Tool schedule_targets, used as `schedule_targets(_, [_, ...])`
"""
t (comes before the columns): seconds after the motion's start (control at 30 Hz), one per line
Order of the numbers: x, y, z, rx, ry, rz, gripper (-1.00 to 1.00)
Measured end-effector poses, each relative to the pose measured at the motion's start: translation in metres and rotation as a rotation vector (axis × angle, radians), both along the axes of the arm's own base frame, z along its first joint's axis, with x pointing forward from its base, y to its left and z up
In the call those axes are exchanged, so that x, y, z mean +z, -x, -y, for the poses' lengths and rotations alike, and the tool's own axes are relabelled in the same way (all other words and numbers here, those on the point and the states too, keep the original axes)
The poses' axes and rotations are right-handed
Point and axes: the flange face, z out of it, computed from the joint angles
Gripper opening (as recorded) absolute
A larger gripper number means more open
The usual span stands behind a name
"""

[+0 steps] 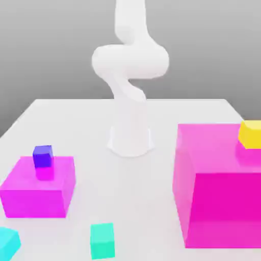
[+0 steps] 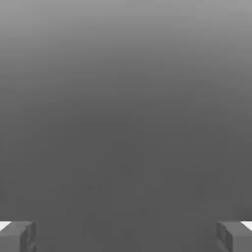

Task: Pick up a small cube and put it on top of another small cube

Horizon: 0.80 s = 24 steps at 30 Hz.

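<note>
The small indigo cube (image 1: 43, 156) rests on top of the low magenta block (image 1: 38, 187) at the exterior view's left. The light cyan cube (image 1: 7, 242) sits on the table at the bottom left corner, partly cut off by the frame edge. In the hand view my gripper (image 2: 126, 236) is open, its two grey fingertips (image 2: 17, 236) far apart, with nothing between them and plain grey background beyond. The white arm (image 1: 130, 76) rises from its base at the table's middle and leaves the frame upward.
A large magenta block (image 1: 219, 183) stands at the exterior view's right with a yellow cube (image 1: 251, 133) on its top. A teal-green cube (image 1: 102, 240) lies on the white table (image 1: 127, 193) near the front, between the two magenta blocks.
</note>
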Motion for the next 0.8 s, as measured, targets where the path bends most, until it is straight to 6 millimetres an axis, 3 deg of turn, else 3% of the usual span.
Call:
schedule_targets(0.2, [-0.078,-0.067,0.050,-0.027,-0.033,-0.148,0.00])
schedule_targets(0.4, [-0.168,-0.112,0.104,-0.067,-0.061,-0.288,0.00])
schedule_targets(0.6, [-0.267,-0.131,0.163,-0.123,-0.082,-0.425,0.00])
schedule_targets(0.8, [-0.369,-0.127,0.215,-0.174,-0.091,-0.564,0.00])
